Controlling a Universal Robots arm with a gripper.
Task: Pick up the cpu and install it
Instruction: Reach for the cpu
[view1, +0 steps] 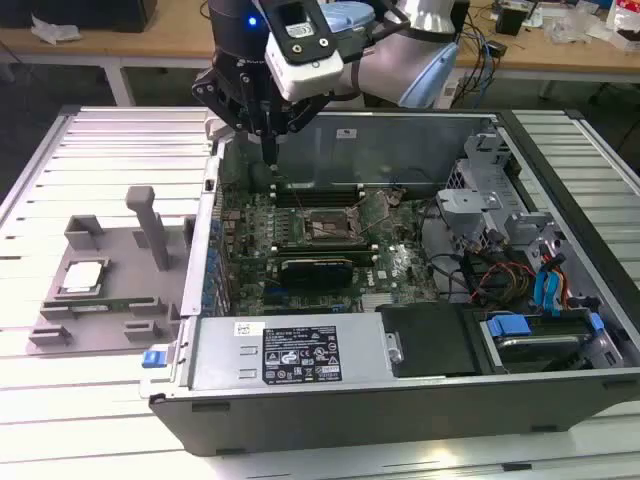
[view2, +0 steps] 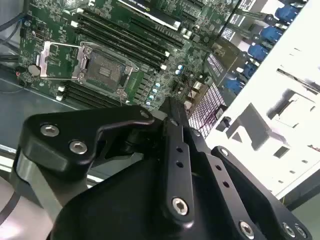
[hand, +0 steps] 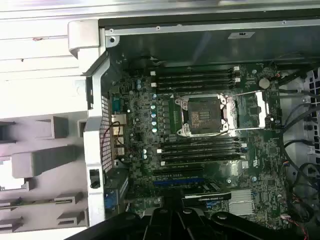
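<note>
The cpu (view1: 82, 277), a small silvery square, lies flat on the grey holder (view1: 60, 330) at the exterior view's left, outside the computer case. My gripper (view1: 271, 155) hangs over the case's back corner, well away from the cpu, above the motherboard. Its fingers (view2: 171, 120) are pressed together with nothing between them. The cpu socket (hand: 204, 114) sits in the middle of the green board with its metal frame (hand: 250, 107) flipped open, and it also shows in the second wrist view (view2: 102, 67) and the exterior view (view1: 328, 226).
The case wall (view1: 200, 270) stands between the holder and the board. A tall grey post (view1: 150, 225) rises from the holder, and a green memory stick (view1: 100, 304) lies near the holder's front edge. Memory slots (hand: 197, 79) flank the socket. Drive cages and cables (view1: 510, 270) fill the exterior view's right.
</note>
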